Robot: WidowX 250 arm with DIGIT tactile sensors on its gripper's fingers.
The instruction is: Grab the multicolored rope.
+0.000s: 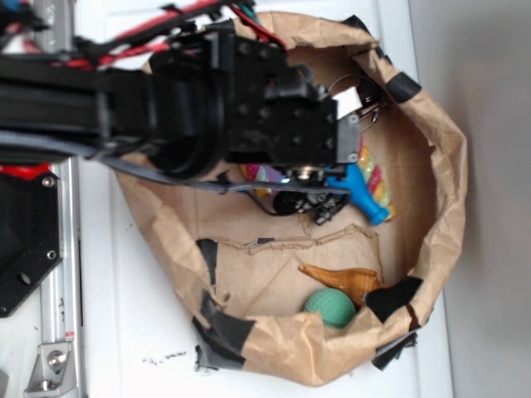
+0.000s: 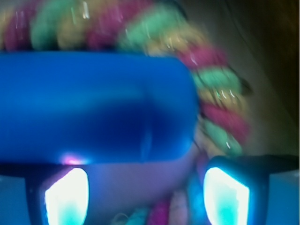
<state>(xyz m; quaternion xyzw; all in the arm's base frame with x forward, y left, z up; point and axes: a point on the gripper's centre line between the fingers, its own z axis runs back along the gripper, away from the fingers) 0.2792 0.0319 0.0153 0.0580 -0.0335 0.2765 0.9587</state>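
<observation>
At the bottom of the wrist view the end effector (image 2: 145, 197) sits with its fingers spread apart, nothing pinched between them. Right above it the blue bottle (image 2: 93, 105) lies crosswise, and the multicolored rope (image 2: 215, 93) arcs along the top of the frame and down the right side, so I'd say the rope is beyond the bottle and mostly toward the right finger

No text, label, brand, number or sign can be read in either view. The small dark marks on the white bench (image 1: 166, 359) near the paper bag (image 1: 448, 166) are too small and smudged to read, and the wrist view is too blurred to show any writing.
</observation>
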